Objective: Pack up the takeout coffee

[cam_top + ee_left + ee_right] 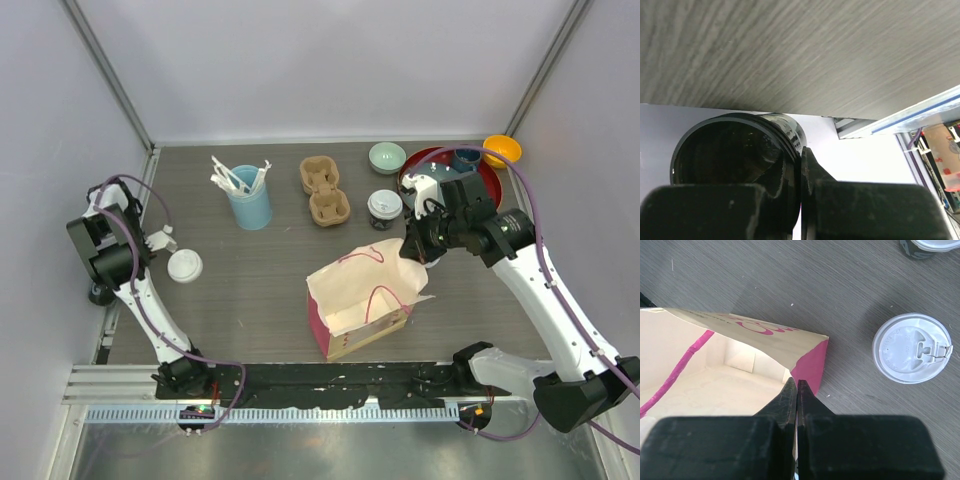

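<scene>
— Where is the right gripper (797, 386)?

— At the mouth of the paper bag (740, 335). Its fingers are pressed flat together. The tips sit on the bag's rim, right beside the pink side panel, and they look to be pinching the paper there. Past them the wrist camera looks straight into the open bag, down to its pale bottom.

— And the coffee?

— One coffee cup (912, 347) stands on the table (790, 275) just to the right of those fingertips. It is apart from the bag, with its white sip lid up (seen from straight above, so the lid hides the body). The second coffee cup (184, 265) is also near the right gripper, upright. A white lid is just beside the left gripper (801, 159), on the side facing the middle of the table. The top view does not show whether the two touch.

— Is the left gripper holding it?

— I cannot tell. In its wrist view the fingers are drawn close, with only a thin slit between them. A round, glossy black object (730, 155) sits hard against their left side, in front of the pale wall (860, 150). I cannot tell what that object is, nor whether anything is caught in the slit.
</scene>
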`<act>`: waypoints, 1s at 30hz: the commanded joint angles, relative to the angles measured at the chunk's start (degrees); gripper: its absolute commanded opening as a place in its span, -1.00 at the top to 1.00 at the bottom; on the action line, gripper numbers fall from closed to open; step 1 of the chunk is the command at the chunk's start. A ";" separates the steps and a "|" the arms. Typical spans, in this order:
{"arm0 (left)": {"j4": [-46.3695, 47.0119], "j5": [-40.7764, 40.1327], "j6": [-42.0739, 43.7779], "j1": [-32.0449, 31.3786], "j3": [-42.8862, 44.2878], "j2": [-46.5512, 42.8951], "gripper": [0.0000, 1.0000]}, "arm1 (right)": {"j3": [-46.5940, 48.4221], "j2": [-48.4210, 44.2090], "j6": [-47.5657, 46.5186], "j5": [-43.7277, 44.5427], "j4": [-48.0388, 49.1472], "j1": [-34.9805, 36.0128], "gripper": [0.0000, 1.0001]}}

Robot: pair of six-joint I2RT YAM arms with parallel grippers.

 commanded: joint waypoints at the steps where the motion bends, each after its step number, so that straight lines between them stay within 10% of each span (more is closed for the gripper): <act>1: -1.03 -1.96 0.88 0.20 2.75 -1.12 1.00 | -1.43 -0.42 -0.78 0.96 -1.95 -0.04 0.98; 9: -2.27 15.40 -0.62 -2.08 9.07 -12.28 1.00 | -0.11 1.42 -0.87 1.05 -2.21 -0.04 0.98; 16: 15.99 31.78 -22.20 -5.51 8.21 -19.93 1.00 | 0.33 2.74 -0.69 1.40 -2.48 0.05 0.98; 22: 38.50 33.73 -45.42 -10.60 2.32 -20.12 1.00 | 0.60 3.10 -0.61 1.40 -2.83 -0.04 0.98; 30: 45.37 26.79 -51.42 -17.19 7.68 -7.56 1.00 | -0.01 1.96 -0.78 1.14 -2.48 -0.04 0.98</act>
